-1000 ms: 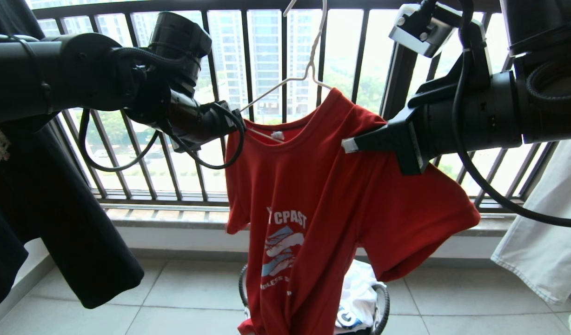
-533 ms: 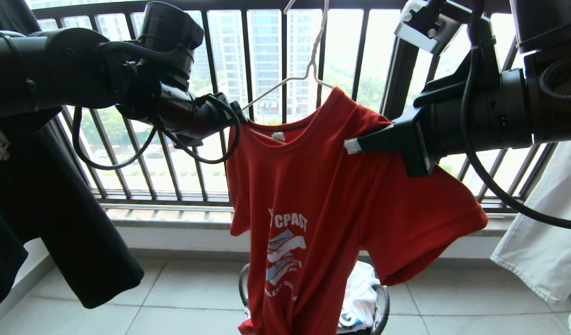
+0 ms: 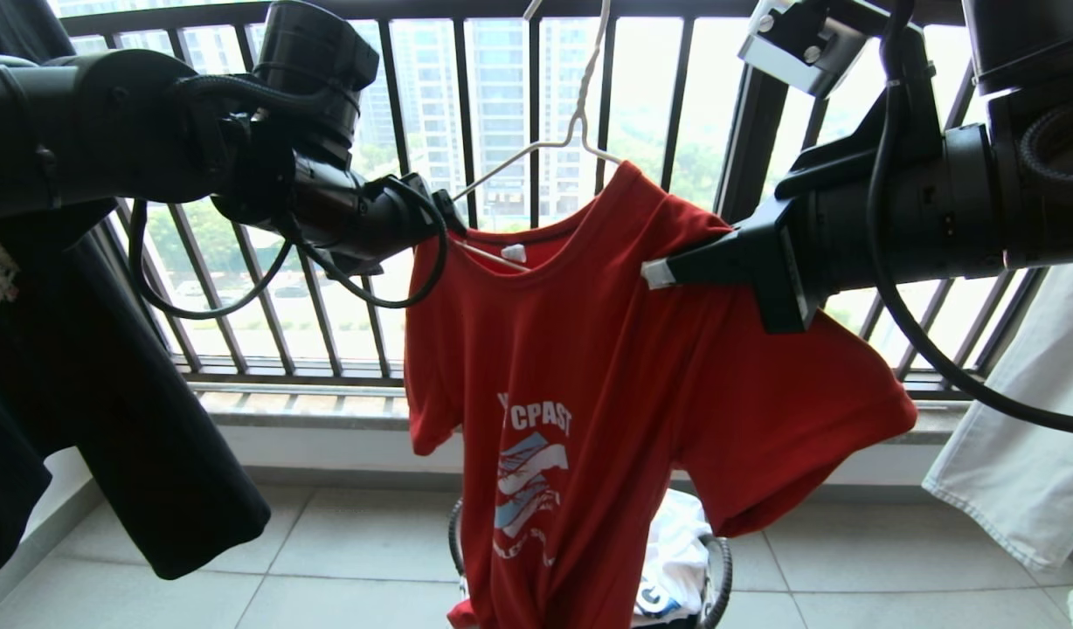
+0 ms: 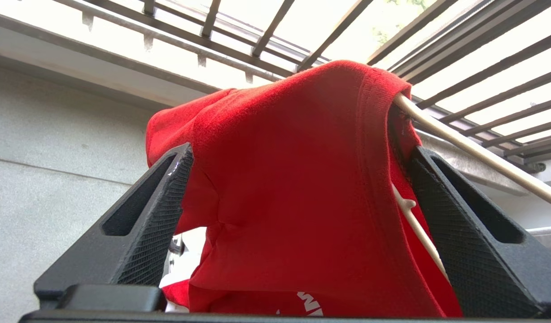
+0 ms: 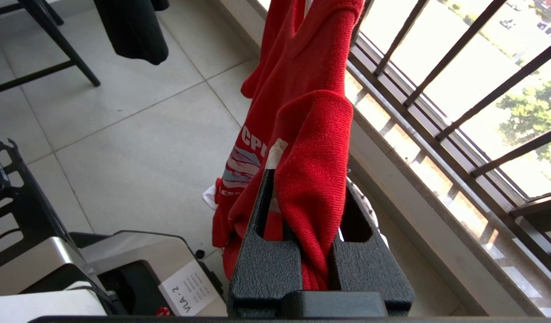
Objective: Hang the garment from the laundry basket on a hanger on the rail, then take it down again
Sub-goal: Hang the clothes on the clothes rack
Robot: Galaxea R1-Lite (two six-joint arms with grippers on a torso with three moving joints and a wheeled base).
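Clamping one garment (image 3: 589,367): right pincer (image 5: 302,179); left pincer (image 4: 298,188) spread wide; one hanger (image 3: 536,153).

White letters on the chest of the red T-shirt (image 3: 589,384) read "CPAST" in the head view, with one more letter before them half lost in a fold; a smaller line of lettering under the blue-white graphic is too folded to read. The right wrist view shows only "CP" of the same print. In that view a white label (image 5: 192,287) on a grey box (image 5: 136,255) on the floor reads "VLA - 2", with smaller lines beside it too small to make out.
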